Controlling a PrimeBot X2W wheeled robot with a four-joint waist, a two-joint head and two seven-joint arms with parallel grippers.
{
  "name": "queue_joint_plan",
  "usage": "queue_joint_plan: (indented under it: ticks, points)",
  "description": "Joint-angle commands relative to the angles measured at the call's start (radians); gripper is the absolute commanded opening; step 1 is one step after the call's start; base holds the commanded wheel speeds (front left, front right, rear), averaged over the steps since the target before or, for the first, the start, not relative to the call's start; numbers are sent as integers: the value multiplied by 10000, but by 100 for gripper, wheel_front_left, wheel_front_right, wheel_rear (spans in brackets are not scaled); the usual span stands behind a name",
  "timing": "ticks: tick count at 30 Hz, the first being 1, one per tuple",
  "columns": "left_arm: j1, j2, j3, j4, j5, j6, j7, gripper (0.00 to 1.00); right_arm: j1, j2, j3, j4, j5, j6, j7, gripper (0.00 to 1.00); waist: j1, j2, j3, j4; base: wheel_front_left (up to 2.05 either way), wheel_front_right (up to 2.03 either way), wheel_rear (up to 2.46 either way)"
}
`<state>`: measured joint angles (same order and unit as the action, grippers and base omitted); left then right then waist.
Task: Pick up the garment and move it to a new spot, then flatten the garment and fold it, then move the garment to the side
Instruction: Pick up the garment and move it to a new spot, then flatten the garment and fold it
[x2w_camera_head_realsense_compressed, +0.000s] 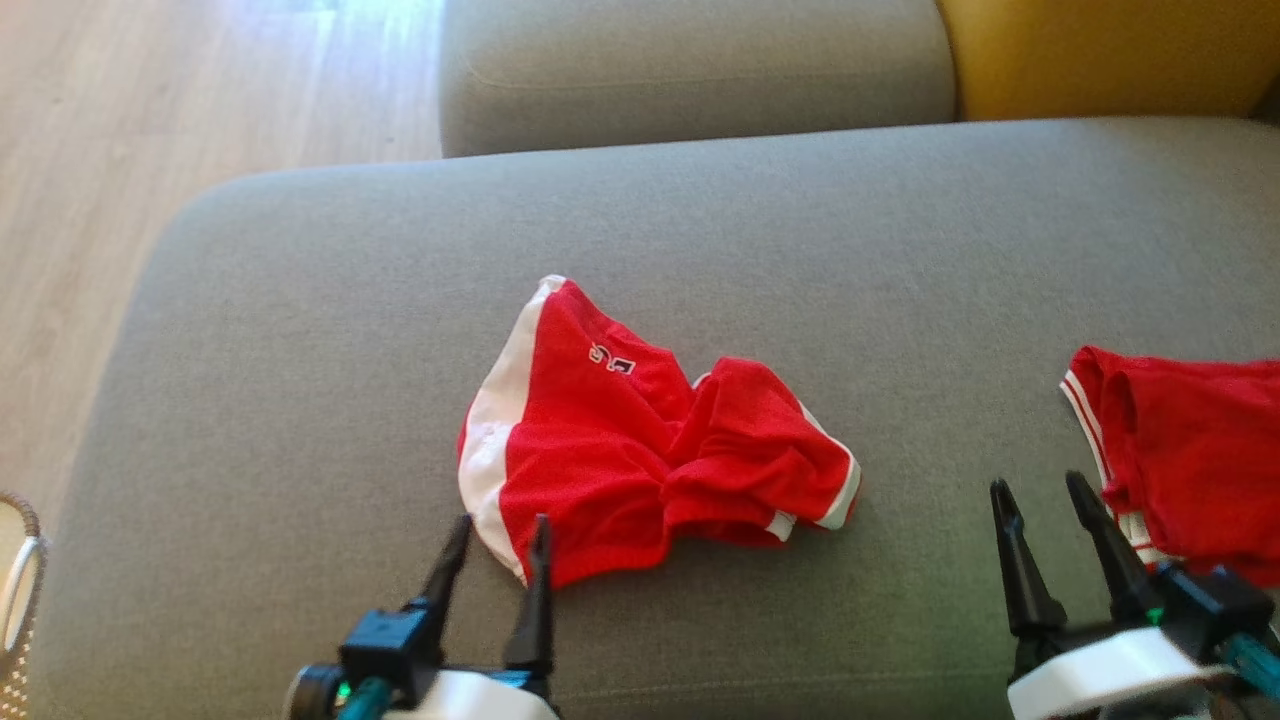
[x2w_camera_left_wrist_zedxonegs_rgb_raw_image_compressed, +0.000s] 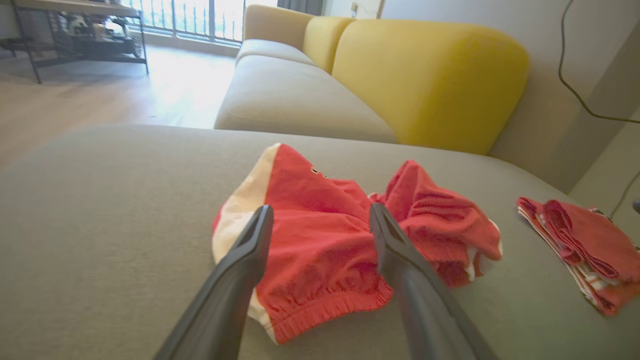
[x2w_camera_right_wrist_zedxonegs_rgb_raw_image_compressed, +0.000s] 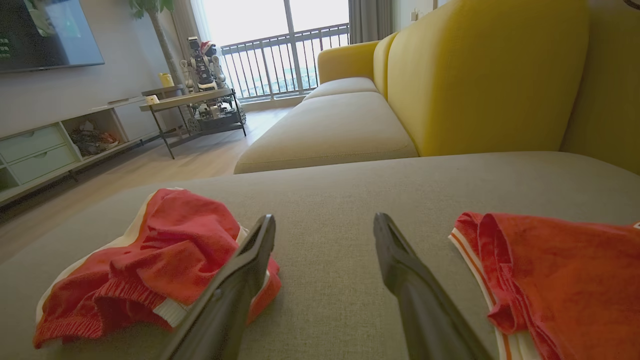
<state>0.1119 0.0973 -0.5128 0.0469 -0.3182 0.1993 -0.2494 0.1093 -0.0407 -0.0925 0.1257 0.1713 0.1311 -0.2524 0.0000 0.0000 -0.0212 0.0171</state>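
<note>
The garment (x2w_camera_head_realsense_compressed: 640, 440) is a pair of red shorts with white side stripes, lying crumpled in the middle of the grey sofa cushion (x2w_camera_head_realsense_compressed: 300, 330); it also lies ahead in the left wrist view, garment (x2w_camera_left_wrist_zedxonegs_rgb_raw_image_compressed: 325, 240), and at the lower left of the right wrist view, garment (x2w_camera_right_wrist_zedxonegs_rgb_raw_image_compressed: 145, 260). My left gripper (x2w_camera_head_realsense_compressed: 497, 535) is open just in front of its near waistband edge, fingers (x2w_camera_left_wrist_zedxonegs_rgb_raw_image_compressed: 250, 250) straddling the cloth without touching it. Open and empty, my right gripper (x2w_camera_head_realsense_compressed: 1042, 490) hovers over bare cushion to the garment's right.
A second red garment with white trim (x2w_camera_head_realsense_compressed: 1180, 450) lies folded at the cushion's right edge, close beside my right gripper. Yellow backrest (x2w_camera_head_realsense_compressed: 1100, 55) behind. Wooden floor (x2w_camera_head_realsense_compressed: 120, 150) to the left, a basket rim (x2w_camera_head_realsense_compressed: 20, 590) at lower left.
</note>
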Motion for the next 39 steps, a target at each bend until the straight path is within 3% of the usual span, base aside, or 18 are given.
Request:
queue_joint_plan:
  ticks: [1, 15, 19, 39]
  points:
    - [-266, -109, 502, -496, 144, 110, -123, 100, -128, -95, 179, -373, -11, -4, -93, 100, 0, 0, -117, 142, 0, 0, 0]
    - [1265, -282, 2165, -1472, 2096, 502, -123, 100, 730, -95, 88, -752, -38, -4, -93, 100, 0, 0, -809, 603, 0, 0, 0]
    - [1394, -349, 2357, -1202, 2274, 347, -123, 100, 860, -95, 390, -728, -436, -4, -93, 100, 0, 0, -893, 657, 0, 0, 0]
    - [1414, -422, 2834, -729, 2695, -67, -124, 100, 967, -95, 553, -464, -224, -4, -93, 100, 0, 0, -1014, 664, 0, 0, 0]
